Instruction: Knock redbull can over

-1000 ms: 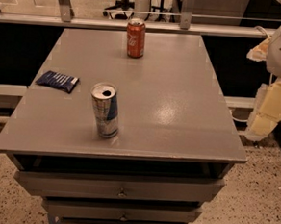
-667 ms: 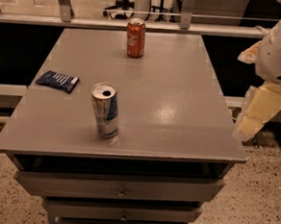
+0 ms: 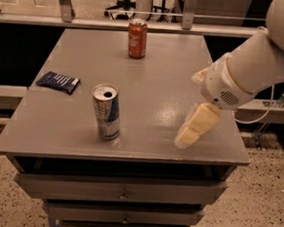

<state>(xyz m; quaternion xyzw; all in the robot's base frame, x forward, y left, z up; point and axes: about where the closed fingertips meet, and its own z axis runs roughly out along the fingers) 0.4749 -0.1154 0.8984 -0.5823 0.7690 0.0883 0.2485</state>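
Silver-and-blue redbull can (image 3: pixel 107 112) on grey table (image 3: pixel 154 82), cream gripper (image 3: pixel 195 126) right of it, red cola can (image 3: pixel 137 38) behind, dark-blue packet (image 3: pixel 58 81) left

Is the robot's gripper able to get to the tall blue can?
Probably yes. The gripper hangs over the front right of the table, and the redbull can stands upright to its left with nothing between them. The cola can and packet sit aside.

In came the white robot arm (image 3: pixel 252 64)! A second earlier it hung off beyond the right edge of the grey tabletop (image 3: pixel 154 82), then it swung across that edge. Its cream gripper (image 3: pixel 192 131) dropped low over the front right corner, angled down and leftward. That narrowed the gap to the slim silver and blue redbull can (image 3: pixel 106 111), though the two were still apart.
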